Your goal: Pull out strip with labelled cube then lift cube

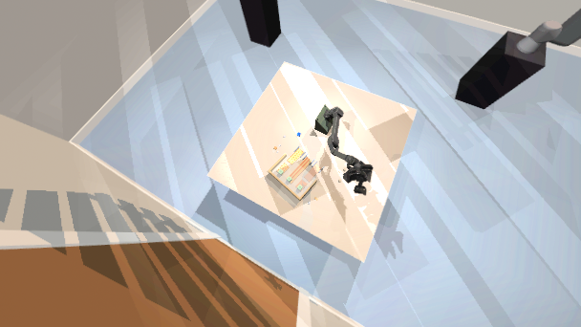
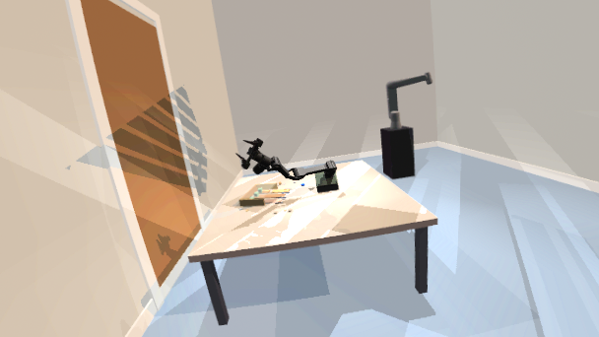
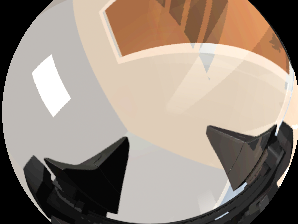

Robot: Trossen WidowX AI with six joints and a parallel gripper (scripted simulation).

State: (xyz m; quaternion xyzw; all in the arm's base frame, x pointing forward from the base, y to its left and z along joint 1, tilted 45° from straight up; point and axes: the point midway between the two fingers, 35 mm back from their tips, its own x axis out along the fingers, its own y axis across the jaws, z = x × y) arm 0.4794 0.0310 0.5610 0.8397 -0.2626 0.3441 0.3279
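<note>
A shallow wooden tray (image 1: pixel 285 185) (image 2: pixel 250 202) lies on the table (image 1: pixel 268 107) (image 2: pixel 374 209), left of the arm. In it lie several strips side by side, one yellow (image 1: pixel 294 156) and others orange (image 1: pixel 301 169). Small green-and-white cubes (image 1: pixel 289 179) (image 1: pixel 300 187) sit on the strips near the tray's front end. They are too small to tell which one carries the label. My gripper (image 1: pixel 360 188) (image 2: pixel 247 148) (image 3: pixel 169 136) is open and empty. It is raised well above the table, to the side of the tray, and faces the door wall.
The arm's dark base (image 1: pixel 322 119) (image 2: pixel 326 181) stands behind the tray. Tiny loose bits, one blue (image 1: pixel 298 134) and one orange (image 1: pixel 275 147), lie between base and tray. Two black pedestals (image 1: pixel 260 9) (image 1: pixel 499 69) (image 2: pixel 396 152) stand on the floor beyond the table.
</note>
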